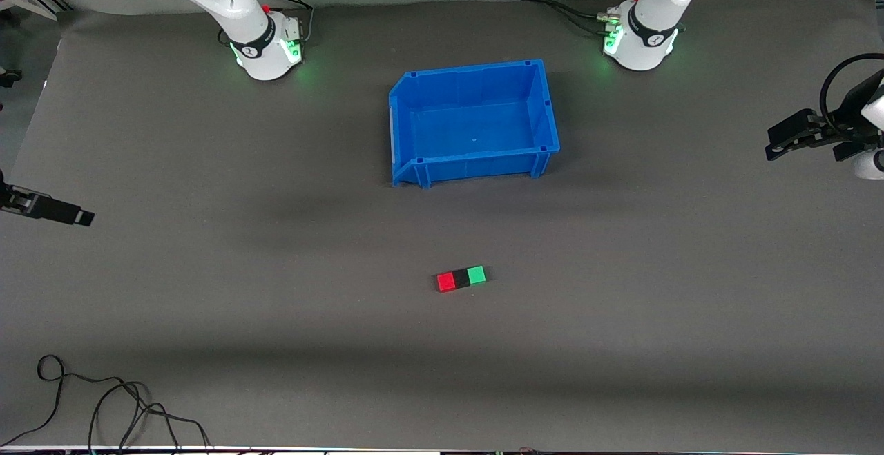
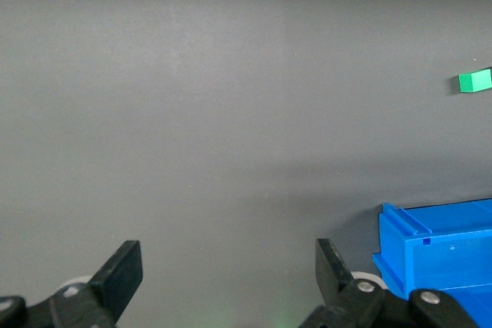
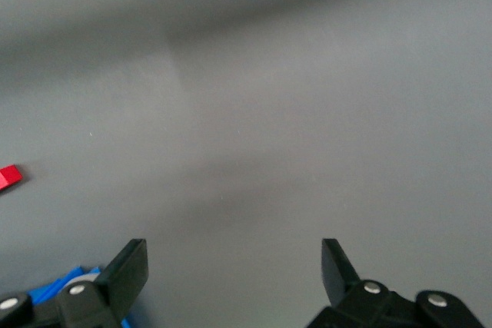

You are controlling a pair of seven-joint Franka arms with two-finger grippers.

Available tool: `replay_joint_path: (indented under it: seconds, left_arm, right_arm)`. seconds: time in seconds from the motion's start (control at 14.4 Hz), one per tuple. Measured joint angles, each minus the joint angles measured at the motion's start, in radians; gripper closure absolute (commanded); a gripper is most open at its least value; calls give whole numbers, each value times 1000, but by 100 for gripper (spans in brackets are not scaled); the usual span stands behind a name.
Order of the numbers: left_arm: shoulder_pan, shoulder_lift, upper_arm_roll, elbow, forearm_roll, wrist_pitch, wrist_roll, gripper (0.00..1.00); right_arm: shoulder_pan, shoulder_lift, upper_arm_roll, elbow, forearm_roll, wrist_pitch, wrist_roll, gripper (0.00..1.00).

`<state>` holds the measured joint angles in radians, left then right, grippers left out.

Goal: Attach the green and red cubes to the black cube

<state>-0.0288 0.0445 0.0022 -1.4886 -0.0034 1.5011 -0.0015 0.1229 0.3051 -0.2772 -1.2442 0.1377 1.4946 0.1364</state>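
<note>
Dark grey matte table [image 1: 207,289], blue bin [image 1: 474,122] sitting open-topped between the two arm bases, red cube [image 1: 445,282], black cube [image 1: 460,278] and green cube [image 1: 476,275] touching in a row nearer the camera, loose black cable [image 1: 103,407] coiled at the right arm's end

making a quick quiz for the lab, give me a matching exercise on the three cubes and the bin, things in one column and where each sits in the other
Things:
1. red cube
2. black cube
3. green cube
4. blue bin

Places:
A. middle of the row, touching both neighbours
B. row's end toward the left arm's end of the table
C. farther from the front camera than the row, nothing in it
D. row's end toward the right arm's end of the table

Pairs: 1-D, 2-A, 3-B, 4-C
</note>
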Motion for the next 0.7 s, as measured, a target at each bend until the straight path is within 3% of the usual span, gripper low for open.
replay_joint_path:
  seconds: [0.21,0.35,0.7]
  left_arm:
    - [0,-1,-3,0,1,-1,0,0]
    - [1,-2,-4,0,1,-1,0,0]
    - [3,-1,-6,-9,6,1,0,0]
  right_arm:
    - [58,-79,0,-184,-33,181,-1,0]
    - [75,-135,0,-279,-40,233,-1,0]
    - [74,-189,-1,-334,-41,234,-6,0]
